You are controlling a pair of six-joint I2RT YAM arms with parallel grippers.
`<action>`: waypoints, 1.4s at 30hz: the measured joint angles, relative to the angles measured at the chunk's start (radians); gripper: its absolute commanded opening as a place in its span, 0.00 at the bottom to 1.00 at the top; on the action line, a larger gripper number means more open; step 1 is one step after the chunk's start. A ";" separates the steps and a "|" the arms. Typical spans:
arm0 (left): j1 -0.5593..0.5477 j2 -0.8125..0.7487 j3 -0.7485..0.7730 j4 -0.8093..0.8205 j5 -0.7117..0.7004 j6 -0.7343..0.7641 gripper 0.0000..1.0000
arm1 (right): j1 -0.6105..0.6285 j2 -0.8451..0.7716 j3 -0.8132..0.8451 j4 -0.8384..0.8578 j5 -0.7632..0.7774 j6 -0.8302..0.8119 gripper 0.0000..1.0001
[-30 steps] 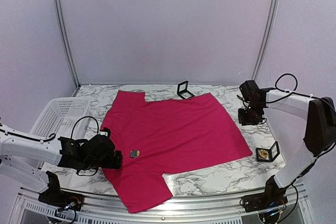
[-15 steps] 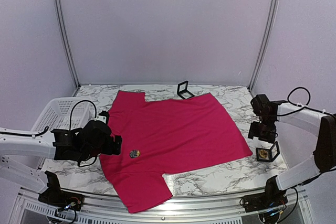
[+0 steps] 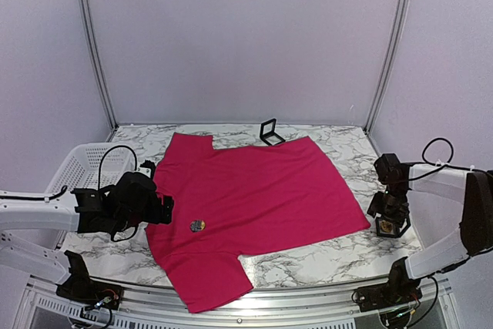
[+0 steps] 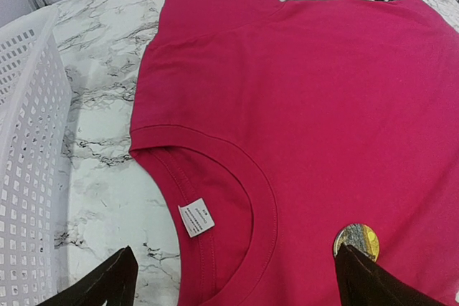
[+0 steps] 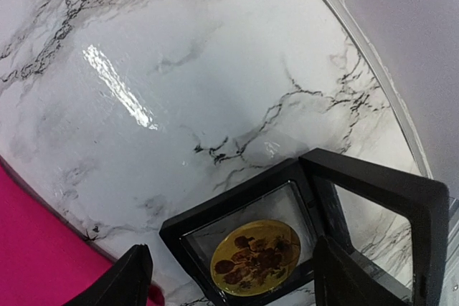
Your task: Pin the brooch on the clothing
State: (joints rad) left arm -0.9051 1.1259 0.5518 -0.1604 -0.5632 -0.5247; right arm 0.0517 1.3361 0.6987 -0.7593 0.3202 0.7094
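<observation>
Brooch (image 4: pixel 357 238): gold disc lying on the pink T-shirt (image 4: pixel 323 105), just ahead of one finger of the left gripper (image 4: pixel 237 284).
Left fingers: spread wide, holding nothing.
Right gripper (image 5: pixel 229 277): fingers apart, open black case (image 5: pixel 301 206) with a second brooch (image 5: pixel 256 256) just ahead between them.

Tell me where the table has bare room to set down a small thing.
Free: the near marble strip between the T-shirt and the brooch case; the far right corner beyond the right claw. Crowded: the gap between basket and T-shirt, filled by the left claw.
</observation>
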 measured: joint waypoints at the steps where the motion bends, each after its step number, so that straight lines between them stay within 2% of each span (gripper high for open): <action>1: 0.004 -0.001 0.000 0.001 0.005 0.003 0.99 | -0.003 0.006 -0.004 0.007 -0.004 0.002 0.72; 7: 0.023 -0.016 -0.010 0.006 0.025 0.016 0.99 | -0.011 0.029 -0.023 0.066 -0.026 0.006 0.71; 15: 0.034 -0.021 -0.011 0.006 0.040 0.021 0.99 | -0.021 0.042 -0.044 0.133 -0.057 -0.006 0.51; 22: 0.036 -0.021 -0.011 0.006 0.043 0.021 0.99 | -0.023 0.032 -0.051 0.157 -0.087 -0.028 0.41; 42: 0.036 -0.021 -0.020 0.008 0.059 0.032 0.99 | -0.023 -0.014 -0.043 0.104 -0.102 -0.082 0.26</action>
State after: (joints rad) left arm -0.8692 1.1049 0.5316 -0.1528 -0.5045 -0.4923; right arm 0.0284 1.3216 0.6552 -0.6556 0.2184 0.6270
